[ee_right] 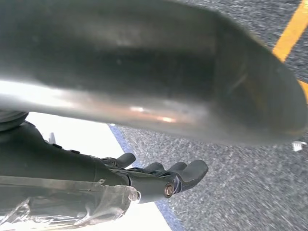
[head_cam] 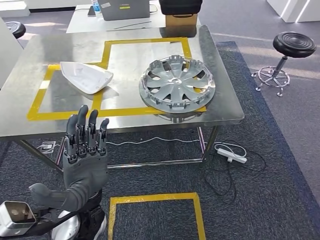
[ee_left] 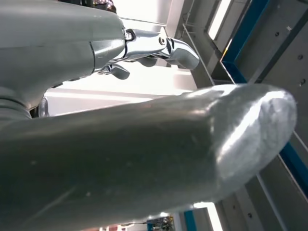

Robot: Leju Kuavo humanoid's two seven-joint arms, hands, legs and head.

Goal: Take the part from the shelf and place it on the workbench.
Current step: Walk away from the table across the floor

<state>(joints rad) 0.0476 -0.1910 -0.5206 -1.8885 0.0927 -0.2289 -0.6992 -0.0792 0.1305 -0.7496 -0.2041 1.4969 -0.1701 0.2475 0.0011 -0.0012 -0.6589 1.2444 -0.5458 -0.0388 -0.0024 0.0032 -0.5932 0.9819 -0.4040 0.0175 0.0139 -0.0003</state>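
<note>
Two parts lie on the steel counter (head_cam: 34,107) that I look down on from the head camera. Across its top runs yellow tape (head_cam: 107,50) marking out rectangles. The larger part is a grey wheel cover (head_cam: 177,84), flat on the counter's right half, its near rim lying over the tape line near the counter's front edge. Left of it, well apart, sits a white shell-shaped piece (head_cam: 86,76) across the tape that divides the rectangles. Beyond the counter I see a second table with a grey box (head_cam: 124,9) and a cardboard box (head_cam: 181,21). A black stool (head_cam: 293,45) stands on the light grey floor to the right, and a white power strip (head_cam: 231,154) lies on the floor under the counter's right end. My left hand (head_cam: 83,160) is raised in front of the counter, short of its near edge, its fingers (head_cam: 87,127) straight, side by side and holding nothing. My right hand (ee_right: 160,175) hangs over the carpet, its fingers (ee_right: 190,169) loosely extended and empty.
</note>
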